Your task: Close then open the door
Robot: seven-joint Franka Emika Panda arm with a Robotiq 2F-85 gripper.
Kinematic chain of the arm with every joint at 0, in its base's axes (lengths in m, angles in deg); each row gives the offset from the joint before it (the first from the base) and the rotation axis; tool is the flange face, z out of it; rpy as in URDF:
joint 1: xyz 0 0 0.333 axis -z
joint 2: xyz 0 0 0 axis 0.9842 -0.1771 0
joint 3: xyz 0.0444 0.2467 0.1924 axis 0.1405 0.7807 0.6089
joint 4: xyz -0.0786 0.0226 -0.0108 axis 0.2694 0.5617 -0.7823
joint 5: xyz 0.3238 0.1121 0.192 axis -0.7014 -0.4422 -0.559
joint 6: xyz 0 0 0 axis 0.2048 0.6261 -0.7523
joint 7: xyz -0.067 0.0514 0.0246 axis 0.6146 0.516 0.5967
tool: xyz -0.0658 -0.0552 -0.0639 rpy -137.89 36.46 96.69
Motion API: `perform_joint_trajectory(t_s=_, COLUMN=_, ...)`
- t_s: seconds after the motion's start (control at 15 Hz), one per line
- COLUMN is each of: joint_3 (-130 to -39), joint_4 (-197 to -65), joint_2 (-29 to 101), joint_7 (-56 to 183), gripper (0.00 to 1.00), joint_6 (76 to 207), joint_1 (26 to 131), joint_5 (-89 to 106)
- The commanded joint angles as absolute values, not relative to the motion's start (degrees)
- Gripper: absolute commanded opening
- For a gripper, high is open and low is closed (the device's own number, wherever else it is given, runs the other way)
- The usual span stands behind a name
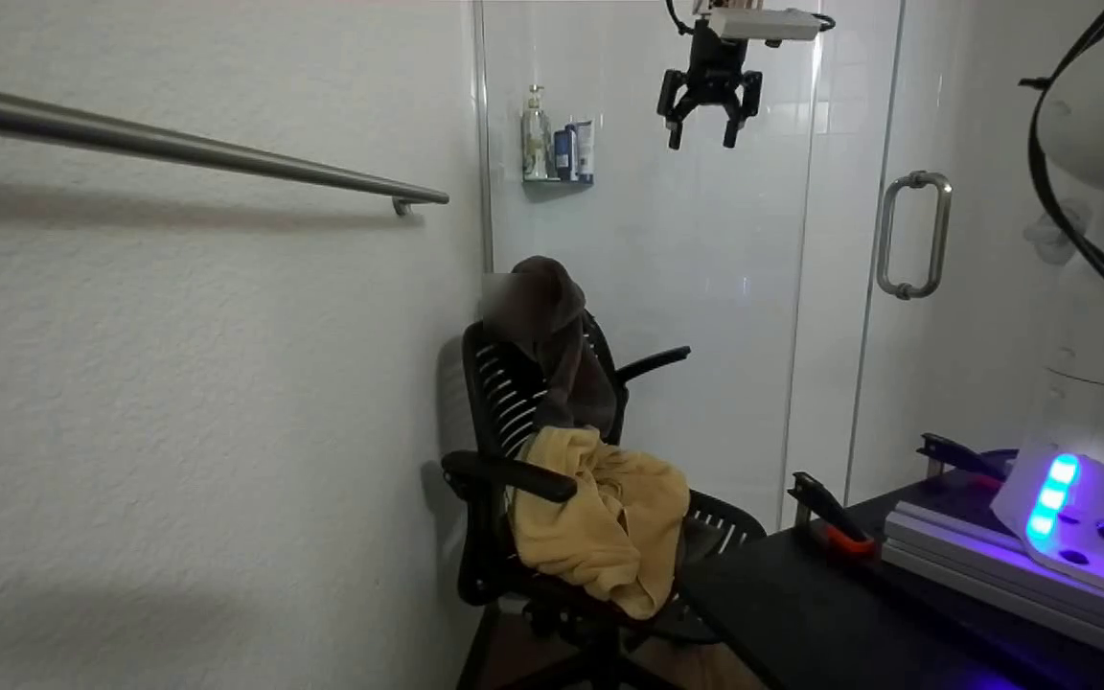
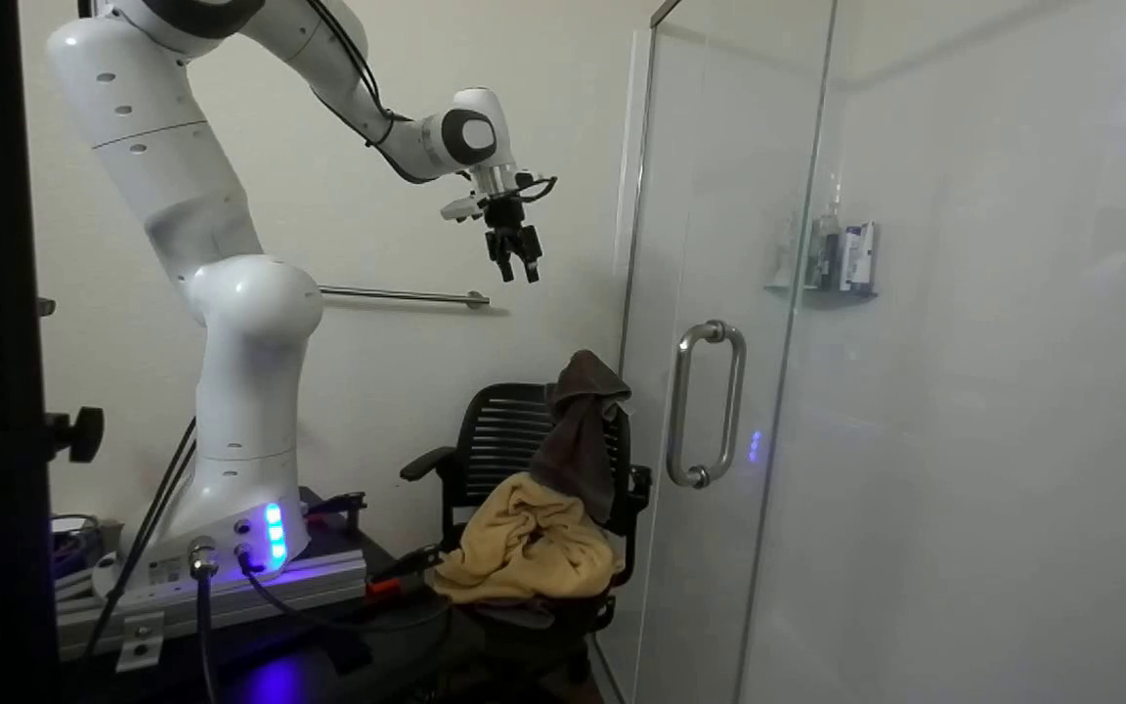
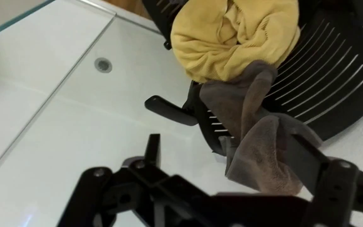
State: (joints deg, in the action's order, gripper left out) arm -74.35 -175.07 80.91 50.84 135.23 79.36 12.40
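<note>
The Robotiq gripper (image 1: 702, 142) hangs in mid-air, pointing down, its two fingers spread with a clear gap between the tips. The frameless glass door (image 2: 734, 284) stands well apart from it. In both exterior views the door's D-shaped loop handle (image 2: 678, 406) (silver, its long sides running up and down) sits lower than the gripper and to the right of it in the frame. How far the door is swung I cannot fairly judge, since the pane is so clear that its outline melts into the white shower wall (image 2: 993, 440).

In the wrist view the gap shows too: one fingertip (image 3: 153, 148) appears against a pale background, the other in front of a brown towel (image 3: 260, 157). That towel is draped over the backrest of a black office chair (image 2: 514, 430), and a yellow towel (image 2: 529, 548) lies bunched on the seat. The chair stands lower than the gripper, just beside a textured wall (image 1: 226, 383). In an exterior view a small shelf (image 1: 560, 180) bears a pump bottle (image 1: 536, 134) and other containers (image 1: 565, 153), left of the gripper in the frame.
</note>
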Motion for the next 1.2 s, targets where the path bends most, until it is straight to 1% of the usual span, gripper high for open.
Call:
perform_joint_trajectory(t_s=0.0, joint_3=-71.47, joint_4=-182.46, joint_2=91.21, joint_7=47.30, gripper=1.00, joint_6=137.72, joint_1=83.81, joint_5=21.24)
perform_joint_trajectory(t_s=0.27, joint_3=-70.54, joint_4=-190.70, joint_2=105.09, joint_7=44.16, gripper=1.00, joint_6=136.21, joint_1=88.53, joint_5=30.39)
perform_joint_trajectory(t_s=0.6, joint_3=-75.51, joint_4=-196.16, joint_2=122.01, joint_7=39.95, gripper=1.00, joint_6=131.73, joint_1=92.19, joint_5=38.36)
perform_joint_trajectory(t_s=0.73, joint_3=-79.17, joint_4=-197.32, joint_2=127.94, joint_7=42.75, gripper=1.00, joint_6=131.64, joint_1=94.32, joint_5=36.16)
perform_joint_trajectory(t_s=0.8, joint_3=-83.22, joint_4=-197.69, joint_2=130.23, joint_7=44.26, gripper=1.00, joint_6=132.40, joint_1=93.79, joint_5=34.47)
perform_joint_trajectory(t_s=1.13, joint_3=-99.23, joint_4=-193.91, joint_2=134.99, joint_7=59.30, gripper=1.00, joint_6=131.36, joint_1=91.98, joint_5=24.29)
